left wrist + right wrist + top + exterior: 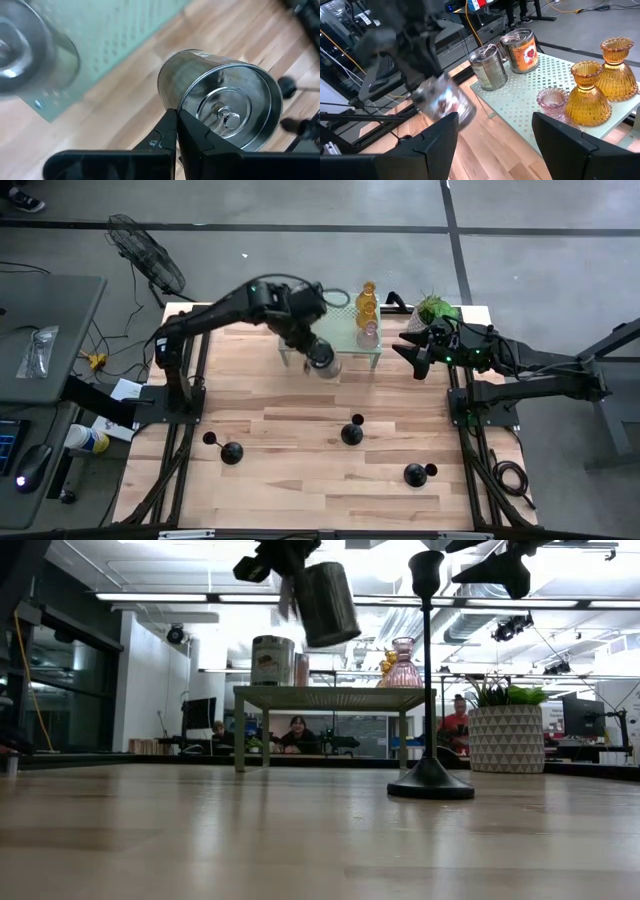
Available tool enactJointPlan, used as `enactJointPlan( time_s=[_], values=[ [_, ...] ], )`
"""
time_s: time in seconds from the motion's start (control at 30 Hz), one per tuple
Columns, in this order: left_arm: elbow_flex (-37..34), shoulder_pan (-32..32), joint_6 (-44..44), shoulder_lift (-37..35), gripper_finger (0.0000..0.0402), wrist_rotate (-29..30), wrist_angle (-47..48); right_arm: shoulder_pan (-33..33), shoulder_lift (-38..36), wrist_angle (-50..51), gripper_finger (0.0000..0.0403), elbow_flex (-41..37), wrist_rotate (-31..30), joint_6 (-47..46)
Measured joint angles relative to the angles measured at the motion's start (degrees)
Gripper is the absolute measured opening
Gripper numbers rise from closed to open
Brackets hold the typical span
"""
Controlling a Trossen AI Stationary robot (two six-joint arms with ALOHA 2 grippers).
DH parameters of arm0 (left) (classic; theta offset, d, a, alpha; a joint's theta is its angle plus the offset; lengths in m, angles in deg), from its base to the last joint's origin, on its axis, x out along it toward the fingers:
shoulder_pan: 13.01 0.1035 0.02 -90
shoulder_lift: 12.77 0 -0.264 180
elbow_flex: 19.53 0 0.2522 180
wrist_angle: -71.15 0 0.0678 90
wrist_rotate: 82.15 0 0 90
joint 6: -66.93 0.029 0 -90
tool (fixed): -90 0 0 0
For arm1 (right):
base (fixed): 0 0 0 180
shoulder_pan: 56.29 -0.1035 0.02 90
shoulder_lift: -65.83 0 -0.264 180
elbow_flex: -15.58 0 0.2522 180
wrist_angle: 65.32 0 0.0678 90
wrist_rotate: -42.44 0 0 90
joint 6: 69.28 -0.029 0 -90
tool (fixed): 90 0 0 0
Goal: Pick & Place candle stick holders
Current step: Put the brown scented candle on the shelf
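My left gripper (177, 132) is shut on a shiny silver cup holder (225, 105), held in the air just in front of the pale green rack (350, 340). In the low view the cup (325, 602) hangs tilted, higher than the rack top. One more silver cup and a tin with an orange label stand on the rack with two amber glass holders (587, 95) and a pink one (552, 102). Three black candlesticks stand on their round bases on the table, one in the middle (352, 433). My right gripper (495, 145) waits open, high at the rack's right end. My left gripper holds the silver cup by its rim wall (176, 111), pinched with one finger inside the mouth and one outside. The fingers slant steeply down from the table's left. The cup is lifted clear and tilted, its open mouth turned up toward the wrist.
A green plant in a white pot (437, 308) stands at the far right corner beside the rack. Black candlesticks also stand near left (231, 452) and near right (415, 473). Bare wood lies between them and the rack.
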Motion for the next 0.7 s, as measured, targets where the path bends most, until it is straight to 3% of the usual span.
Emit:
enactJointPlan(
  time_s=[0.43,0.7],
  values=[
    [4.03,9.03,2.4,-0.08,0.0,0.15,-5.76,0.02,0.0,-0.01,0.0247,0.0,-0.87,0.07],
    [4.17,11.96,4.25,4.37,0.0,0.1,-6.95,0.01,0.0,0.0,0.0247,0.0,-1.72,0.09]
  ],
)
